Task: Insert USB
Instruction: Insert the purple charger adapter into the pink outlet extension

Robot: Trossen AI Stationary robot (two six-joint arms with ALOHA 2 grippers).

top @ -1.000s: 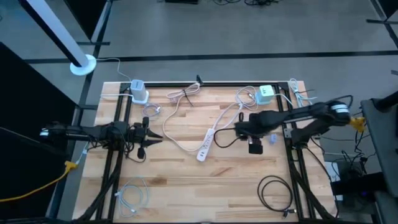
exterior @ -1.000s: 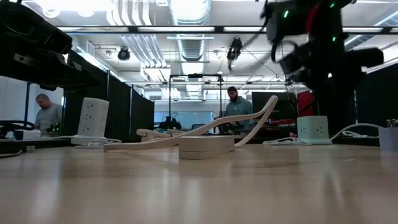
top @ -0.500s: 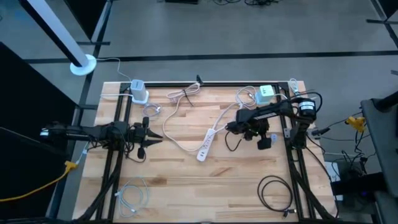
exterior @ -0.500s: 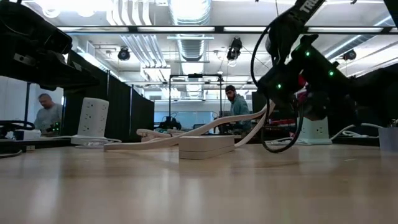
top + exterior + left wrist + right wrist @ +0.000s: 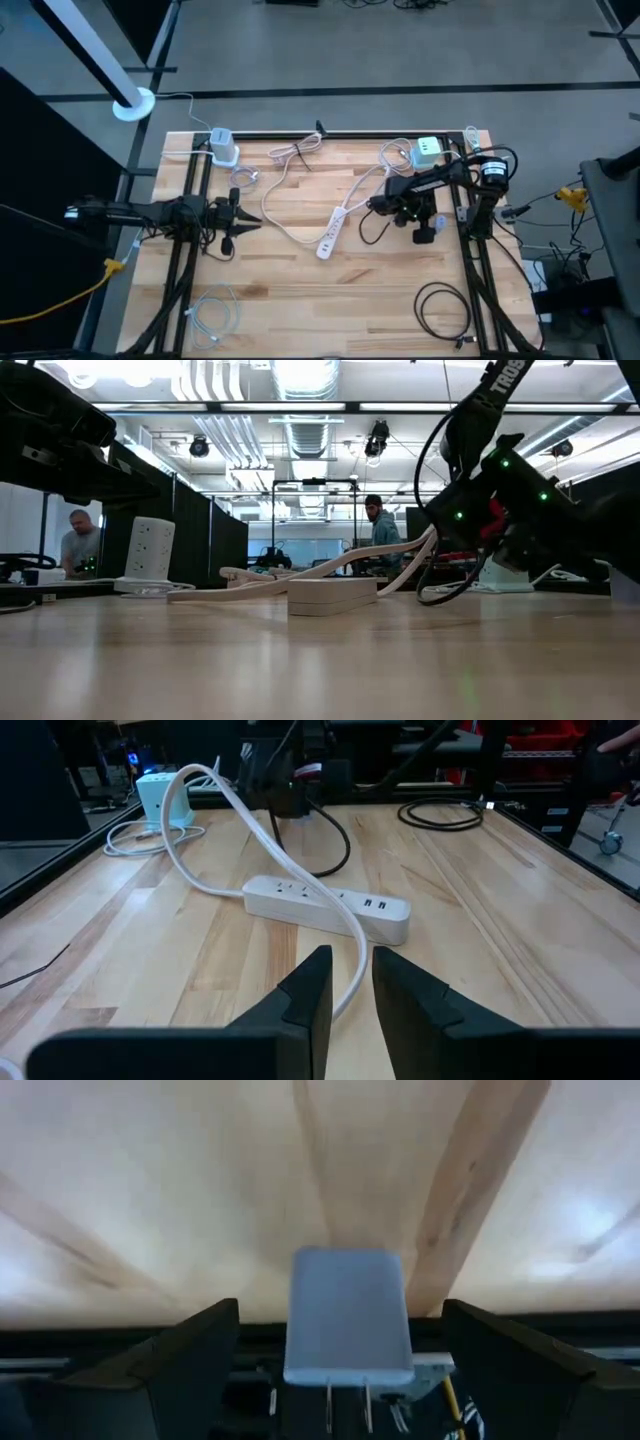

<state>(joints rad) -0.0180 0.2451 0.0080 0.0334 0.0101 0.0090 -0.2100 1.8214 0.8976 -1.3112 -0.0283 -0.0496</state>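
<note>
- Pale-blue plug adapter (image 5: 348,1305) lay flat on the wooden table (image 5: 380,290), prongs showing, near the right edge and well apart from the white power strip (image 5: 333,228).
- Right gripper (image 5: 345,1320) was low and tilted, reaching toward it, with its fingers (image 5: 190,1360) spread wide, one on each side of the body, holding nothing.
- Left gripper (image 5: 350,970) waited at the table's left side, pointed at the strip. Only a narrow gap showed between its fingers, with nothing in it.
- The step looked like picking up the adapter. My advice: ease in toward it, keep the body centred, and close on the flat sides, not the prongs.
- Gripping low should leave the plug end free for the strip.
- A skewed closure would likely spin or flip it on the smooth wood.
- A second earlier the right arm had stretched out with its elbow past the table's right edge. It had since folded in and come down lower near the adapter.
- Left arm, strip and cables had not moved.
</note>
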